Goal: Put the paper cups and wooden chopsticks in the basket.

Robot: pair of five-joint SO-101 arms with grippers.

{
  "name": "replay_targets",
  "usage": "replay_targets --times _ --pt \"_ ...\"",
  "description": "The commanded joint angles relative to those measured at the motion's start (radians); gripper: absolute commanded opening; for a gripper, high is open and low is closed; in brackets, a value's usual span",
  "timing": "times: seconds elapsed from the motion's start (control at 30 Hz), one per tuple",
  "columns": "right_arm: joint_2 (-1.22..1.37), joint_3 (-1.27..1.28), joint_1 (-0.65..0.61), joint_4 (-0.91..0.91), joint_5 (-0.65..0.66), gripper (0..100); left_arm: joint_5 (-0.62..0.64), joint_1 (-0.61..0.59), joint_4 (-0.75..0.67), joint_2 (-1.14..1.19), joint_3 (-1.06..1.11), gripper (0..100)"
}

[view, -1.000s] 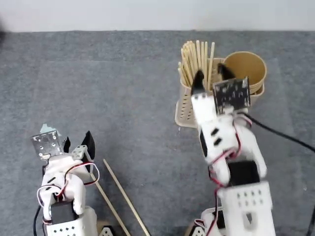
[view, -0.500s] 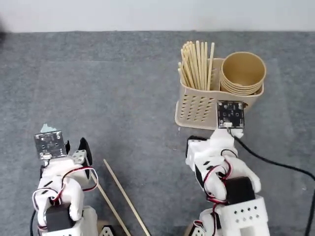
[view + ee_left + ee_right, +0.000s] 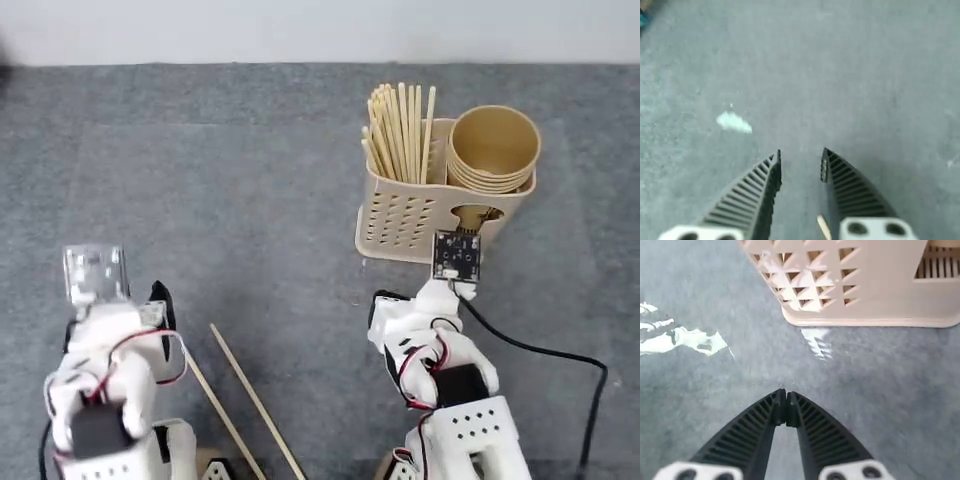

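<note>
Two loose chopsticks [image 3: 250,391] cut off at edge, basket [image 3: 880,290] wholly in frame

The 2 arms sit tucked by the near edge of the table [image 3: 250,200]: the left arm [image 3: 105,370] toward the near-left corner, the right arm [image 3: 440,365] right of the middle. The left gripper [image 3: 801,152] points down, its 2 fingers parted by a narrow gap. The right gripper [image 3: 785,395] has its fingertips pressed together, holding nothing.

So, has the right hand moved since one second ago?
Yes. The right hand was over the basket; it has pulled back toward its base, now short of the basket's near wall.
</note>
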Motion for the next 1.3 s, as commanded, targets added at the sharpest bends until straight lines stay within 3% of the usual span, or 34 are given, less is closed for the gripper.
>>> replay_targets --times 0.0,0.07,0.27,0.37,0.53,0.73,1.13,1.27 --pt "-0.015 0.029 -0.005 -0.093 -0.008 0.8 -0.015 0.014 0.035 0.262 -0.136 7" --pt "-0.015 0.057 -0.005 -0.136 -0.008 0.8 -0.008 0.04 0.037 0.374 -0.156 1" --pt "-0.015 0.095 -0.005 -0.193 -0.006 0.8 0.115 0.051 0.003 0.582 -0.156 4" --pt "-0.015 0.095 -0.005 -0.191 -0.006 0.8 0.232 0.084 0.003 0.654 -0.153 16" --pt "-0.015 0.095 -0.004 -0.188 -0.006 0.8 0.295 0.127 0.029 0.758 -0.156 39" --pt "-0.015 0.095 -0.004 -0.185 -0.005 0.8 0.353 0.19 0.011 0.885 -0.156 39" --pt "-0.015 0.097 -0.004 -0.185 -0.005 0.8 0.354 0.187 -0.127 1.327 -0.231 38" --pt "-0.015 0.097 -0.002 -0.185 -0.005 0.8 0.39 0.192 -0.138 1.346 -0.262 27"
